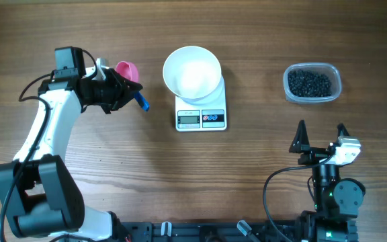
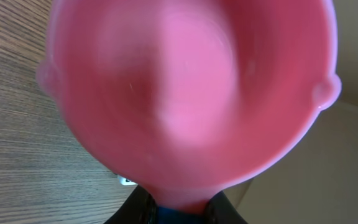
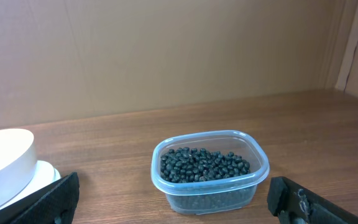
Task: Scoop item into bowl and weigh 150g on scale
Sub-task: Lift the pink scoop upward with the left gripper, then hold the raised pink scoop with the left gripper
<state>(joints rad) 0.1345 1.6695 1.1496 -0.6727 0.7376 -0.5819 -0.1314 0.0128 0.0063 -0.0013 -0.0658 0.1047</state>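
Left gripper (image 1: pixel 127 91) closed on an apparently empty pink scoop (image 1: pixel 127 70) toward the counter's (image 1: pixel 261 168) left edge, ready for beans (image 1: pixel 309 83); bowl (image 1: pixel 192 72) on scale (image 1: pixel 201 119) for weighing; right gripper (image 1: pixel 321 138) spread wide.

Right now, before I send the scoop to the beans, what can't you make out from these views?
- Scale display: overhead, digits too small to read.
- Left claw: left wrist view, the blurred pink scoop fills much of the frame and only the fingertips show at the bottom edge.
- White bowl: right wrist view, cut off by the left edge; its inside is not seen there.
- Right claw: right wrist view, cut off at the bottom edge.
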